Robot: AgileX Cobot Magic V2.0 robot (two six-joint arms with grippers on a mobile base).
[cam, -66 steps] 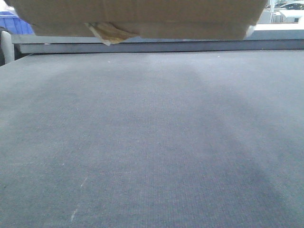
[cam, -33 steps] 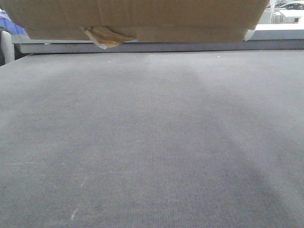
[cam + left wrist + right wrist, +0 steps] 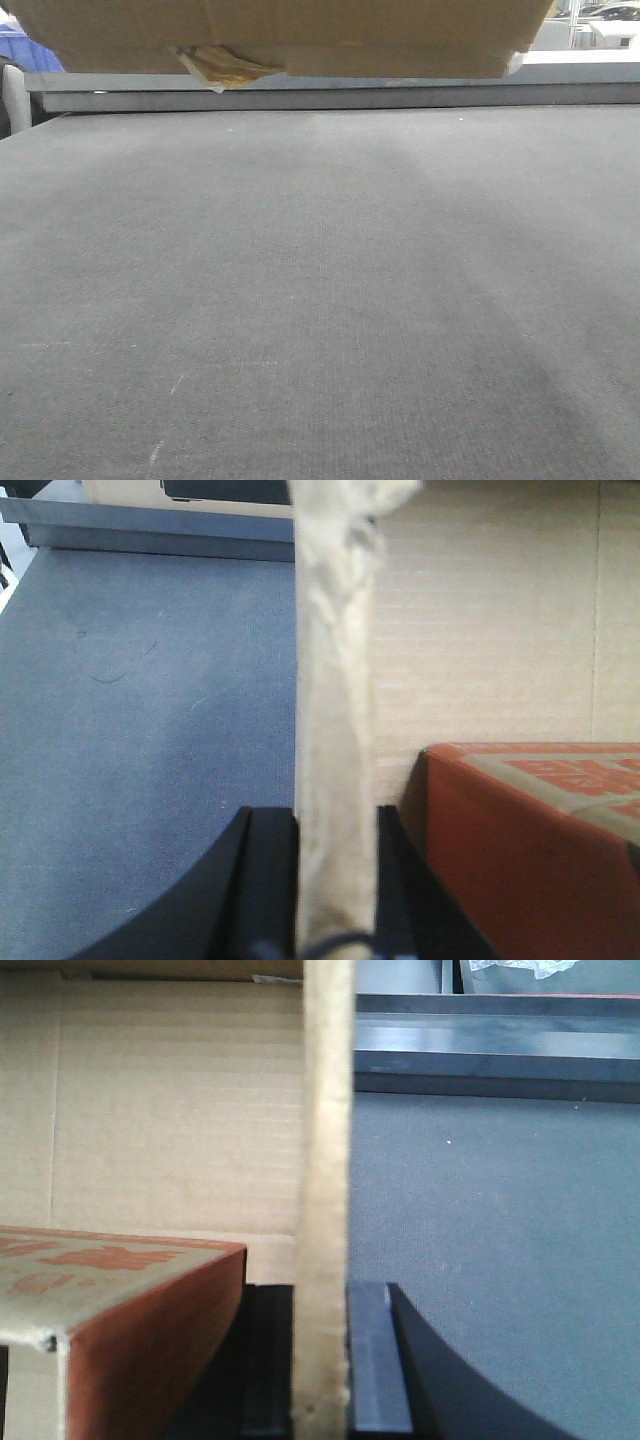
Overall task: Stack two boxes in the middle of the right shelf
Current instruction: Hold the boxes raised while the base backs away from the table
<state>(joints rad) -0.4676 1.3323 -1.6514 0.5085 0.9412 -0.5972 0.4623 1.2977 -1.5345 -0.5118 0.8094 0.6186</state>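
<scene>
Above the grey mat (image 3: 320, 300), left gripper (image 3: 335, 825) and right gripper (image 3: 322, 1300) are pinching the cardboard carton (image 3: 290, 35) mid-carry, level shelving apparently next.

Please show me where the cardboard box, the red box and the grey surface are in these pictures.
cardboard box (image 3: 400, 25): front-facing view, on its brown wall facing the camera.
red box (image 3: 520, 860): left wrist view, on its red side face.
grey surface (image 3: 320, 300): front-facing view, on its bare middle.

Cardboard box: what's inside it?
A red box with a printed top sits inside the cardboard box, shown by both wrist views. Whatever lies under it is covered.
</scene>
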